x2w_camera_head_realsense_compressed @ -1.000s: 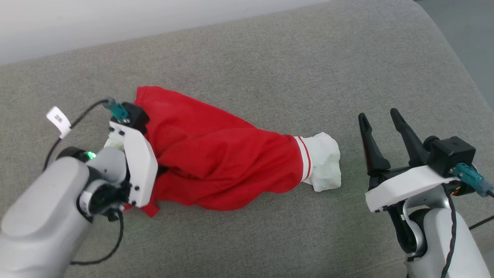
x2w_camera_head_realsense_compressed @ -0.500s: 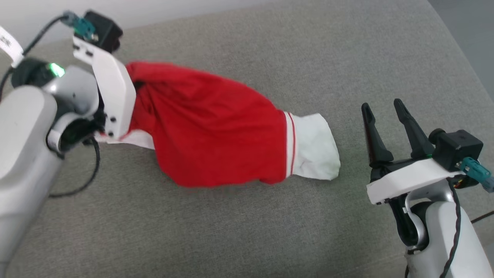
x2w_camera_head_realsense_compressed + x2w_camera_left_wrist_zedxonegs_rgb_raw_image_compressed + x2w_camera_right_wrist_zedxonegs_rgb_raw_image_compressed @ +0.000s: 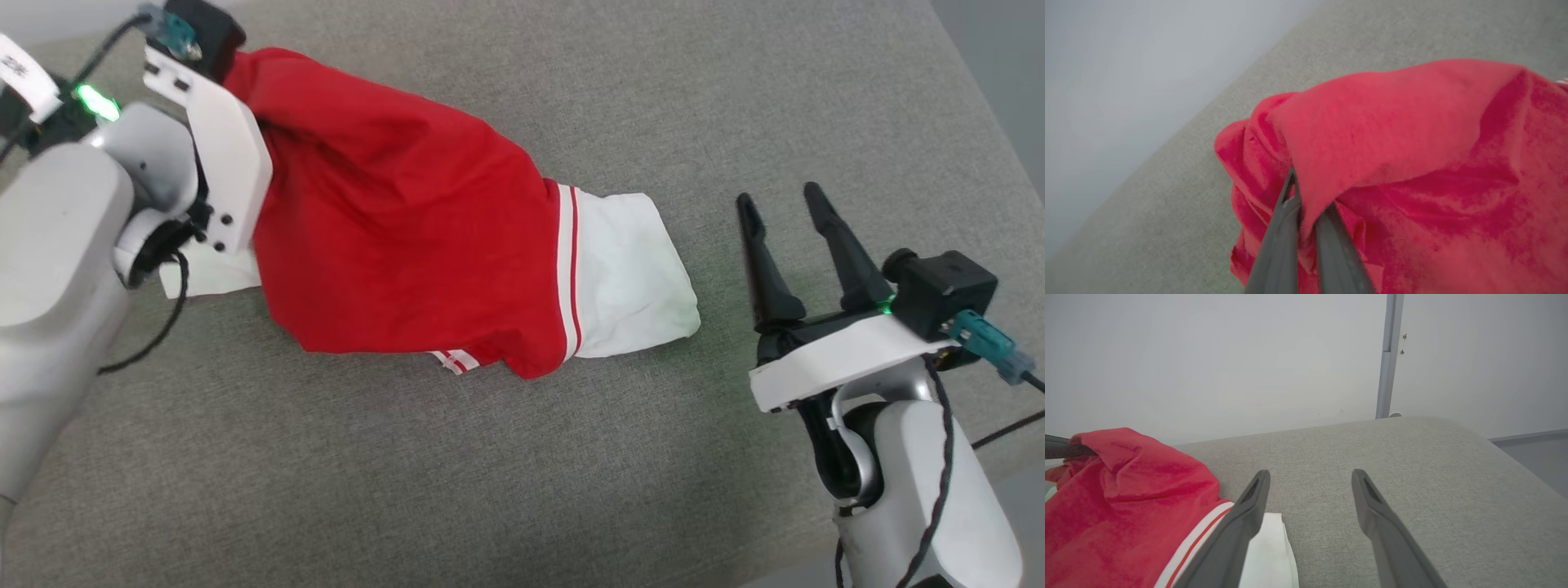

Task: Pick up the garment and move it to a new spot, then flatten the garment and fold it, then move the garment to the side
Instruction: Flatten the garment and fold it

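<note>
The garment [image 3: 392,229] is bright red with a white, red-striped sleeve end [image 3: 629,269] lying on the grey cushion. Its far left end is raised off the cushion and the rest trails down to the right. My left gripper [image 3: 1302,196] is shut on a bunched fold of that raised red end. Its white housing [image 3: 220,155] shows at the upper left of the head view, and its fingertips are buried in the cloth there. My right gripper [image 3: 775,196] stands open and empty just right of the white sleeve end, apart from it. The right wrist view has that gripper [image 3: 1310,473] over bare cushion with the garment [image 3: 1126,498] to its left.
The grey upholstered cushion [image 3: 522,474] stretches all around the garment. Its rounded right edge drops to a grey floor [image 3: 1004,49]. A pale wall [image 3: 1249,355] with a vertical grey strip [image 3: 1386,355] stands behind the cushion.
My left gripper finished closing on the red cloth and lifted its end up and away to the far left. The garment stretched out and the white sleeve end slid left. My right gripper stayed open.
</note>
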Controlling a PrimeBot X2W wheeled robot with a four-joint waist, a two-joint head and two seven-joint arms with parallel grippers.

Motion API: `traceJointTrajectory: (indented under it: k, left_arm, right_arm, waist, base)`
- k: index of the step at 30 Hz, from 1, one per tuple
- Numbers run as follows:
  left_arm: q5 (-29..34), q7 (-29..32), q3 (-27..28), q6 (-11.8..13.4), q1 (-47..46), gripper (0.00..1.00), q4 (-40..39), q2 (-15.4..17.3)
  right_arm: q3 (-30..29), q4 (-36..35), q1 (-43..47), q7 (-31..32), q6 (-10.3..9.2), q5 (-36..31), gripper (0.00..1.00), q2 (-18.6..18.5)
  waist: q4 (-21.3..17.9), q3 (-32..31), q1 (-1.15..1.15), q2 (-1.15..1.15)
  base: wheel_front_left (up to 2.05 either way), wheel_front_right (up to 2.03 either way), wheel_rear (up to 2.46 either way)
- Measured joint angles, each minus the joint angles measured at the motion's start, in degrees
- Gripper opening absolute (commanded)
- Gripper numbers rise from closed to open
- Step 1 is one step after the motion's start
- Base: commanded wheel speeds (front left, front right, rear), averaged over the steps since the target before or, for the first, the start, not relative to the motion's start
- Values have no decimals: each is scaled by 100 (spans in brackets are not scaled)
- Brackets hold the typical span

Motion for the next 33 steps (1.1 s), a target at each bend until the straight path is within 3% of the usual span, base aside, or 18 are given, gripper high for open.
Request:
traceJointTrajectory:
  k: [2, 3, 4, 10, 17, 24, 27, 33]
  left_arm:
    - [-208, 25, -214, 0, -29, 56, 146, -22]
    - [-331, 42, -294, 0, -66, 94, 187, -45]
    - [-468, 93, -370, 0, -115, 100, 202, -63]
    - [-1254, 509, -662, 0, -303, 100, 109, -11]
    - [-1726, 1148, -799, 32, -380, 100, -89, 30]
    - [-2095, 2013, -922, 556, -7, 100, -776, 56]
    - [-2290, 2374, -1026, 912, 338, 100, -1252, 153]
    - [-2285, 2563, -1088, 1291, 591, 100, -1703, 506]
  right_arm:
    - [69, 69, -41, -22, 0, 32, 100, 4]
    - [79, 100, -62, -47, 1, 53, 100, 5]
    - [83, 116, -68, -49, 0, 58, 100, 5]
    - [65, 169, -63, -104, 0, 36, 100, 7]
    - [-78, 152, 80, -93, 0, -81, 100, 8]
    - [-131, 57, 271, 7, 0, -109, 100, 7]
    - [-129, -30, 326, 57, 0, -97, 100, 7]
    - [-88, -85, 404, 80, 0, -40, 100, 8]
  waist:
    - [-25, 38, 0, 0]
    - [-29, 48, 0, 0]
    - [-23, 47, 0, 0]
    - [85, -64, 0, 0]
    - [235, -361, 0, 0]
    - [332, -692, 1, 0]
    - [309, -745, 0, 0]
    - [207, -669, 0, 0]
  base:
    - [0, 0, 0]
    - [0, 0, 0]
    - [0, 0, 0]
    - [0, 0, 0]
    - [0, 0, 0]
    - [0, 0, 0]
    - [0, 0, 0]
    - [0, 0, 0]
